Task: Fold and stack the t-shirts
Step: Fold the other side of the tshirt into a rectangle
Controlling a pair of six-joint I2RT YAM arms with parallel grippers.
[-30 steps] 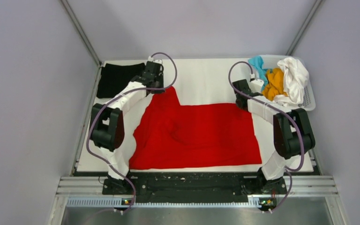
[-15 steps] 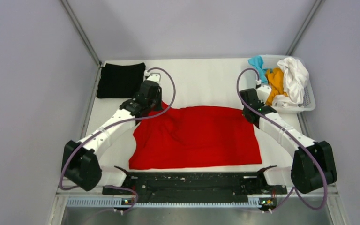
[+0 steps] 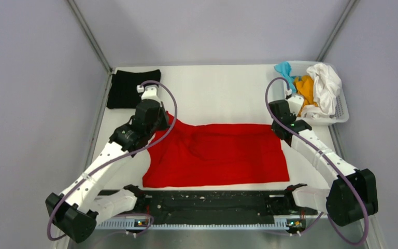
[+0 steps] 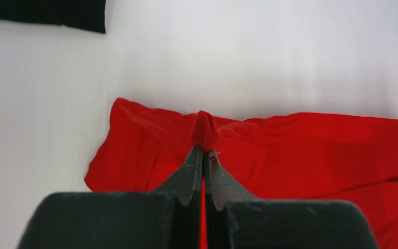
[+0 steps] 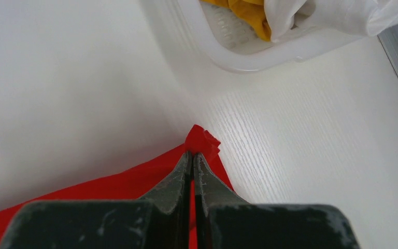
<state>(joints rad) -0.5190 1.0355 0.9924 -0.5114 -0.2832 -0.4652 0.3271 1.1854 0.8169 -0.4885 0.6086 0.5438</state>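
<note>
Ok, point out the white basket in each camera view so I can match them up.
Top view: the basket sits in the far right corner of the table.
Left wrist: not in it.
Right wrist: the basket runs along the top edge, from the centre to the right.
Shared landmark: the red shirt, seen in all three views.

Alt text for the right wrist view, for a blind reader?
The right fingers, shut, pinch a bunched corner of a red t-shirt lying on a white table. Beyond them, the rim of a white plastic basket shows, holding orange cloth and white cloth.
</note>
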